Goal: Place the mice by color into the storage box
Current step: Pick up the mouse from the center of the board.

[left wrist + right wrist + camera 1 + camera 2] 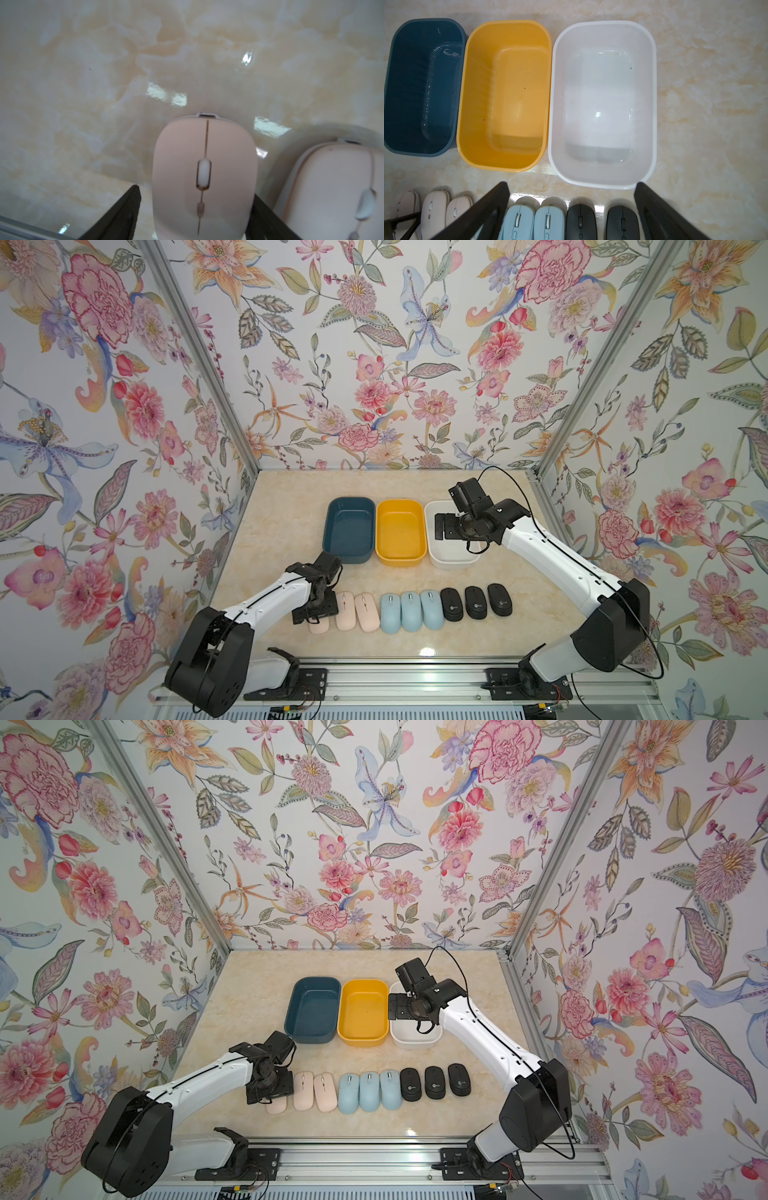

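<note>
Nine mice are lying in one row on the table, nearest the robot's base: pink, then blue, then black. None is sitting in a box yet. The left gripper is straddling the endmost pink mouse with its jaws partly open and not clamping. A sliver of table is showing between one finger and the shell, while the opposite finger is sitting in the narrow gap beside the neighbouring pink mouse. Closing from this off-centre stance is risking a sideways shove of the mouse or a knock to the neighbour. The smooth, rounded shell may also be slipping out if the pads are catching only its rear half.

Farther back, the dark blue box, yellow box and white box are standing side by side, all empty. The right gripper is hovering over the white box, jaws spread wide and holding nothing. Carrying pink toward that box would be crowding the two grippers together.
</note>
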Motion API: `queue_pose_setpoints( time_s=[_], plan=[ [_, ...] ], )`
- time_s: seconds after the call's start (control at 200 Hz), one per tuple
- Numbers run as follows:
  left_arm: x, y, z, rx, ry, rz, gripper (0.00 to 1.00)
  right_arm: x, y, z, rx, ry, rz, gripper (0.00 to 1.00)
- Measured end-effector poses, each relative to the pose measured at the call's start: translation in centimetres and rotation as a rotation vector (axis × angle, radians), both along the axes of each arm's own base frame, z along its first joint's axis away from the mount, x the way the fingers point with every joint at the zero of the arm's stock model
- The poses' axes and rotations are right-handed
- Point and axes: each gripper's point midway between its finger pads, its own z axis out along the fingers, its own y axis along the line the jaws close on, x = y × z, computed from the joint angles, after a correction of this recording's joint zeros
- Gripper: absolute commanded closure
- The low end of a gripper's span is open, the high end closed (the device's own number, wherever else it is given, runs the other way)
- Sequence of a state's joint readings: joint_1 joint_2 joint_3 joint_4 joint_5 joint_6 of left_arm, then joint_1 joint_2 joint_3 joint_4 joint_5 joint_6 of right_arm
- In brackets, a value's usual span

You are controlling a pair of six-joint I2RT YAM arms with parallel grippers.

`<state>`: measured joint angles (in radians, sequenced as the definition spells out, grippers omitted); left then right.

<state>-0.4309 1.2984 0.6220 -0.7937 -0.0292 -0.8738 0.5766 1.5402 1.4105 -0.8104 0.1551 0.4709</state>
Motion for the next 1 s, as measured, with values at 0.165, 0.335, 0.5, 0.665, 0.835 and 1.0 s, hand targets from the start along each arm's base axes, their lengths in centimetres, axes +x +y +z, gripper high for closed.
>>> queue_pose_setpoints(
  time_s=[0.165,0.335,0.5,0.665,0.835,1.0],
  plan=[
    [-0.3,-0.1,-0.1,-0.020,-0.016,0.000,0.31,0.2,0.2,-0.6,-0.005,0.015,0.003,0.02],
    [-1.0,0.1,-0.2,-0.036,-0.023,0.009,0.40,0.1,0.4,-0.8,-0.005,0.021,0.008,0.02],
    [-1.0,0.0,-0.2,-0.037,-0.025,0.009,0.45,0.1,0.5,-0.8,-0.005,0.021,0.010,0.02],
    [-1.0,0.0,-0.1,-0.039,-0.025,0.009,0.47,0.1,0.5,-0.8,-0.005,0.021,0.010,0.02],
    [-1.0,0.0,0.4,-0.039,-0.020,0.015,0.46,0.1,0.5,-0.8,-0.005,0.021,0.010,0.02],
    [1.1,-1.0,3.2,-0.062,-0.071,0.014,0.45,0.3,0.6,-0.2,0.003,0.008,0.010,0.02]
  ],
)
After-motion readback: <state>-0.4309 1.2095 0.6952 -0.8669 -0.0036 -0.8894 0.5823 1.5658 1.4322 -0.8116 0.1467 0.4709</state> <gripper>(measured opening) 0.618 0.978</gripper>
